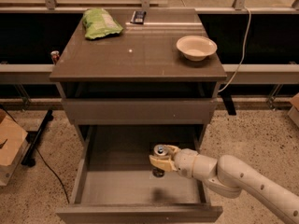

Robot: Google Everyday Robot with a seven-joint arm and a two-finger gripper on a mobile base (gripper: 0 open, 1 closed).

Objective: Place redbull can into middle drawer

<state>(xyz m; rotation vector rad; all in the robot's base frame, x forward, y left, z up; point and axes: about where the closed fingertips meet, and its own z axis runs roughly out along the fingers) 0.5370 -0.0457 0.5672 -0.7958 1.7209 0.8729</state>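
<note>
- The redbull can (160, 150) stands upright, its shiny silver top and pull tab facing up, over the right half of the open middle drawer (82, 171).
- The gripper (161, 162) is clamped on the can, its cream fingers (158, 161) pressed around the body just below the top (the lower part of the can is dark and mostly hidden behind them).
- Whether the can's base touches the drawer's grey floor cannot be told; a soft shadow lies on the floor nearer the front wall.
- The white arm (233, 176) reaches in from the lower right, crossing above the drawer's right side wall.
- The middle drawer is pulled well out of the cabinet (140, 55); the like-coloured drawer (140, 111) above it sits much further in.
- On the cabinet top lie a green bag (100, 24) at the back left, a small dark object (138, 17) at the back edge and a pale bowl (196, 47) at the right.
- A small red can (55, 56) stands on the ledge left of the cabinet.
- A cardboard box (9, 143) sits on the speckled floor at far left.
</note>
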